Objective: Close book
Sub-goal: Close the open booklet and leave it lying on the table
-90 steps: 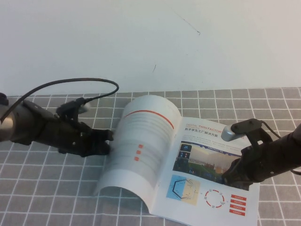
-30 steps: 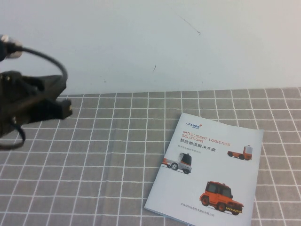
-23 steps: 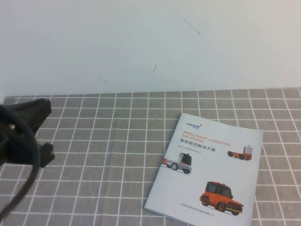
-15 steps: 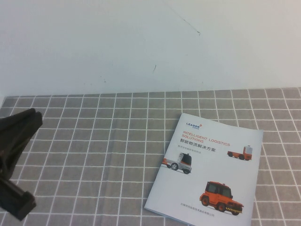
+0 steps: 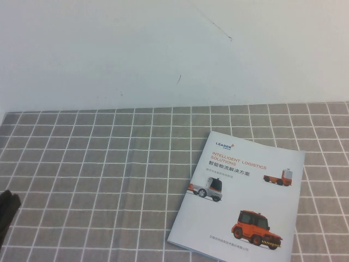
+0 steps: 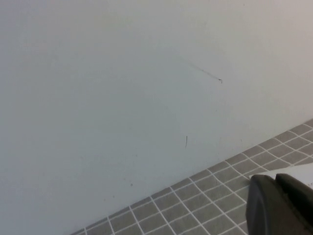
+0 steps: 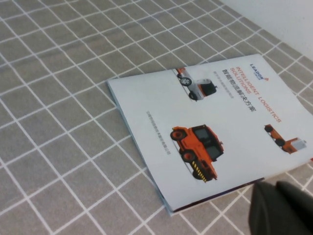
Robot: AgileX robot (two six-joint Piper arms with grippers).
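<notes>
Left arm [image 5: 6, 210] has withdrawn since half a second ago. Only a dark sliver shows at the high view's edge, well apart from the book [image 5: 240, 191]. Book lies closed and flat on the grey grid-patterned cloth [image 5: 109, 164], glossy white cover up, printed with orange and white vehicles. Only the left wrist view shows the left gripper [image 6: 281, 205], matte black, facing the plain white wall [image 6: 122, 73] behind the book. Only the right wrist view shows the right gripper [image 7: 281, 208], looking down near one book corner. Grip state of both: cannot tell.
</notes>
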